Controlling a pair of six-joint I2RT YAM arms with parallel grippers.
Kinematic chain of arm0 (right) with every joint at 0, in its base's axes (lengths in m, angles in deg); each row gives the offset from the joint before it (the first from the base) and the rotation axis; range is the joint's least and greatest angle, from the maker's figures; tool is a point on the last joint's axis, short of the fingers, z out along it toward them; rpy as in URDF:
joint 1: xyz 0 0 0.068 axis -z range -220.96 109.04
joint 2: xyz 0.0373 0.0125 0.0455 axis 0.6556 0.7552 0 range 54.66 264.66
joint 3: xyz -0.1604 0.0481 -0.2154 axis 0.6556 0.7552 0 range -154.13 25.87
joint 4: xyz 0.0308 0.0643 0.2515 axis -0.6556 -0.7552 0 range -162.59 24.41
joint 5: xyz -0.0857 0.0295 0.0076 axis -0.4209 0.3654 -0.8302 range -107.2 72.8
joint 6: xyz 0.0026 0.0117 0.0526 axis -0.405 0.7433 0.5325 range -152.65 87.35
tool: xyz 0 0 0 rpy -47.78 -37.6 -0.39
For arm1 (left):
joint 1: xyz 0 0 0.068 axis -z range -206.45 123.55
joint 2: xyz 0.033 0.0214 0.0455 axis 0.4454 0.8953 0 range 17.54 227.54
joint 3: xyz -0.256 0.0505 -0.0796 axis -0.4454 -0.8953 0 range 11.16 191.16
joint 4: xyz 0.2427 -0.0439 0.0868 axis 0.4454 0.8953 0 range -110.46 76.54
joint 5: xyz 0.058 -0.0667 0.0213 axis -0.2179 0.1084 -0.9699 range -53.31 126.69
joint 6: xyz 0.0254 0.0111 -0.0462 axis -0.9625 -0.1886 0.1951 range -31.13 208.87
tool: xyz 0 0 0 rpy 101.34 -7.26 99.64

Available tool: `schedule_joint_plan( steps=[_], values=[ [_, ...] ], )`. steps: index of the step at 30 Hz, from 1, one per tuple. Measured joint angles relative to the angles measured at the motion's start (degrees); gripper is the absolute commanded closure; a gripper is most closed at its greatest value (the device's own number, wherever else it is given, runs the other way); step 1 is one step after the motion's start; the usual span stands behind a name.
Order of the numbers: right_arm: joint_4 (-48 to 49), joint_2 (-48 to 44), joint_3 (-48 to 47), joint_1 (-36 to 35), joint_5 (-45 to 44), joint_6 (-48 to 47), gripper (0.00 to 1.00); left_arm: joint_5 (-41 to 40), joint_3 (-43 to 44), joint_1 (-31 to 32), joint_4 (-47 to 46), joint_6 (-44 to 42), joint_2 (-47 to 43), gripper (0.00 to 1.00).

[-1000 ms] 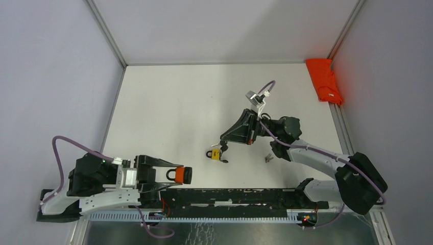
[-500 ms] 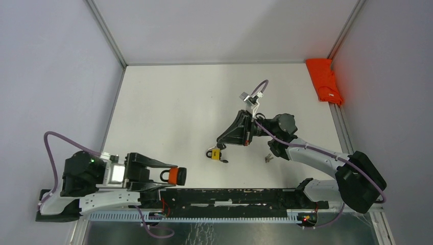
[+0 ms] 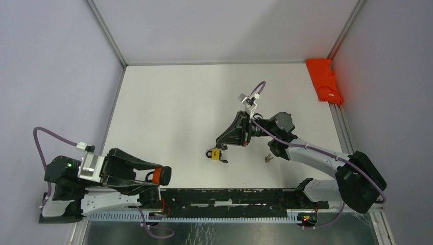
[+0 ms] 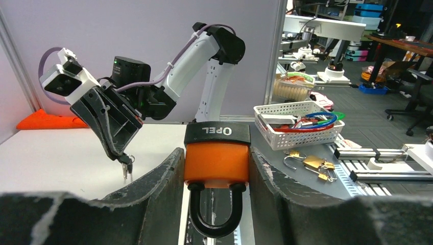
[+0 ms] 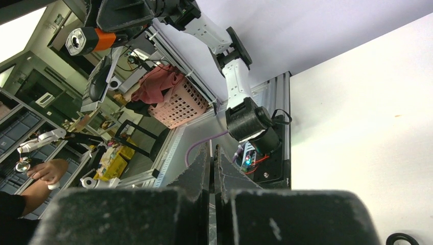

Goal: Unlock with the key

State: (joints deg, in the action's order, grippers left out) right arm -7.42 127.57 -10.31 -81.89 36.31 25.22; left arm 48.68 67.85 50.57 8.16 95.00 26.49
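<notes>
Currently grips orange OPEL padlock (image 4: 217, 162) between left gripper (image 3: 164, 176) jaws at table's (image 3: 168, 102) near-left edge; pinches key (image 4: 125, 166) in closed right gripper (image 3: 221, 146) over yellow padlock (image 3: 216, 155).

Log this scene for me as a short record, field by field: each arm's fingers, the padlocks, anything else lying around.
left fingers: closed on orange padlock
right fingers: shut on key, hanging from the tips
yellow padlock: on table, just below right fingers in top view
small metal item: on table, right of yellow padlock
red cloth: far right corner
unlocking: key not yet in orange padlock
</notes>
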Motion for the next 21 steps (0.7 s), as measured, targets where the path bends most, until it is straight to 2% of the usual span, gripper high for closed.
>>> schedule_joint_plan(
  steps=[14,21],
  values=[
    [-1.0,0.0,0.0,0.0,0.0,-1.5,1.00,-1.9,0.0,0.0,1.5,0.0,0.0,0.98],
    [-4.0,0.0,0.0,0.0,-0.4,-4.4,1.00,-6.4,-3.8,0.0,1.4,-8.0,-0.3,0.98]
  ],
)
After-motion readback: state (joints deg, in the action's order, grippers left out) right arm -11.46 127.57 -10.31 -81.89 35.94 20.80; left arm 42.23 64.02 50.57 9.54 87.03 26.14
